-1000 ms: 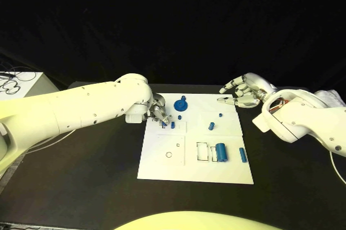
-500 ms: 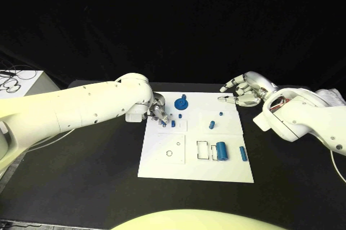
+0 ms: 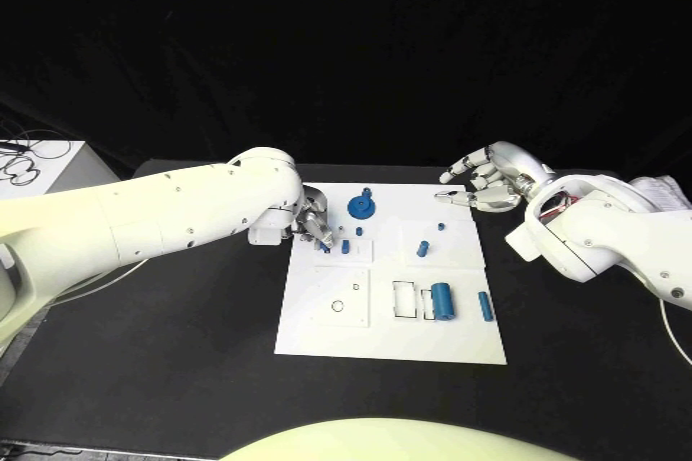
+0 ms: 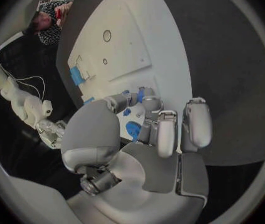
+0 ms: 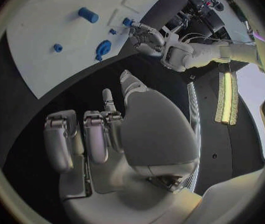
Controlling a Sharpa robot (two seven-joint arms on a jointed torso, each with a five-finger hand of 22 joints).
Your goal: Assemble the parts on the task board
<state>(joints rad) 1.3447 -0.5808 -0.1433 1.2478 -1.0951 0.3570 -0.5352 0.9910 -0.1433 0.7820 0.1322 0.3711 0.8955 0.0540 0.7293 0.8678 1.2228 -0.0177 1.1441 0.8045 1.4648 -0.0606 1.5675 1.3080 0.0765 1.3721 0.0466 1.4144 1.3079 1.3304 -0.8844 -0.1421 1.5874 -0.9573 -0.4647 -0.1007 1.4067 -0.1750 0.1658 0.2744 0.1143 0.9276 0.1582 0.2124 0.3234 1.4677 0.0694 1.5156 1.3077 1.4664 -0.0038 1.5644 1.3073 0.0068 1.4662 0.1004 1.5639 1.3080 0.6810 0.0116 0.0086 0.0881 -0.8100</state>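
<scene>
- the task board (image 3: pixel 325 341) lies flat in the middle of the black table (image 3: pixel 159 371); its near part is bare white.
- just beyond that, on its right side, a fat blue cylinder (image 3: pixel 443 301) lies next to a white rectangular frame (image 3: pixel 408 301), with a slimmer blue rod (image 3: pixel 485 307) beside it toward the right edge. these look like hard, light plastic, likely smooth and prone to roll; a pinch across the round middle seems the surest hold.
- left of them a small ring outline (image 3: pixel 336 306) marks the board.
- mid-board a short blue pin (image 3: pixel 423 248) lies loose, small enough to slip from a loose grasp.
- the left hand (image 3: pixel 316 226) sits at the board's left edge, fingertips (image 4: pixel 146 104) drawn together around a small blue peg (image 4: pixel 141 94); it appears pinched, though the contact is partly hidden. a second little peg (image 3: pixel 358 231) stands just beside it.
- farther on, a blue gear-like disc (image 3: pixel 362 210) rests near the far edge; rigid, best taken by its rim or hub.
- the right hand (image 3: pixel 483 186) hovers by the far right corner, fingers loosely curled and apart, holding nothing.
</scene>
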